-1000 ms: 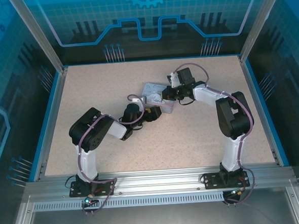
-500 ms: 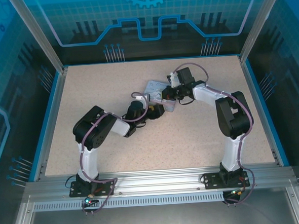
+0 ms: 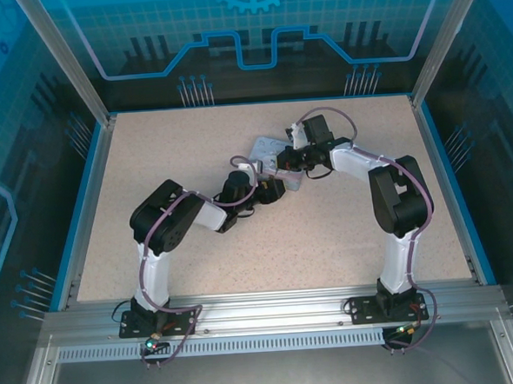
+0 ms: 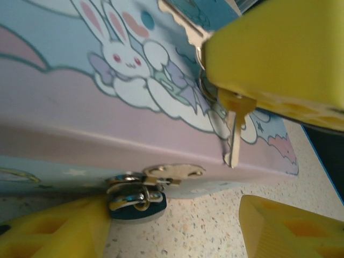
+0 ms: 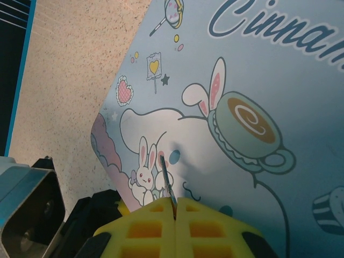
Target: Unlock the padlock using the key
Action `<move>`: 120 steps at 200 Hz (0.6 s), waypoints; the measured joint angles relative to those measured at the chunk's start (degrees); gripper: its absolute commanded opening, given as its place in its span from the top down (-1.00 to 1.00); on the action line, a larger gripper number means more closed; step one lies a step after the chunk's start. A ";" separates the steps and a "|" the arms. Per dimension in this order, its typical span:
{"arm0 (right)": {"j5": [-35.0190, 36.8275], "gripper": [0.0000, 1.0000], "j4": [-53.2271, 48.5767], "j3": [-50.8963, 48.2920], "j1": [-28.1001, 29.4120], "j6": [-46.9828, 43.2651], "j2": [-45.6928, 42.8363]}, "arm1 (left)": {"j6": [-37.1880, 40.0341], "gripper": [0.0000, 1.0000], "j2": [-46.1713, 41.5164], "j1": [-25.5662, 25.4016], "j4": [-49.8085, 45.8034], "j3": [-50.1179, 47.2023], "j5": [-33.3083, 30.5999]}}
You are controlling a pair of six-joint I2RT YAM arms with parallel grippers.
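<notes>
**Inspector A:** Location of the padlock [image 4: 134,199]?

**Inspector B:** Hanging at the front hasp of the tin [image 4: 75,123], between the left gripper's [image 4: 172,228] parted jaws. 1 finger sits just beside it, the other stands clear. Nothing is clamped.

**Inspector A:** And the key [image 4: 233,134]?

**Inspector B:** Pinched in the clenched right gripper [image 5: 175,207], blade running 12 to 6. In the left wrist view the padlock lies at 8 o'clock from the key's tip, near but apart. Keyhole facing: cannot tell.

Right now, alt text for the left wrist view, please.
A small dark-blue padlock hangs at the front hasp of a pastel bunny-print tin, right beside one of the spread yellow left fingers. Upper right, the closed yellow right fingers pinch a key, blade pointing down over the tin's edge.
</notes>
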 measured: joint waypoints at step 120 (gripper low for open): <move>-0.02 1.00 0.28 0.00 0.33 0.04 0.07 | -7.93 -0.13 0.31 -0.22 1.95 -0.46 0.31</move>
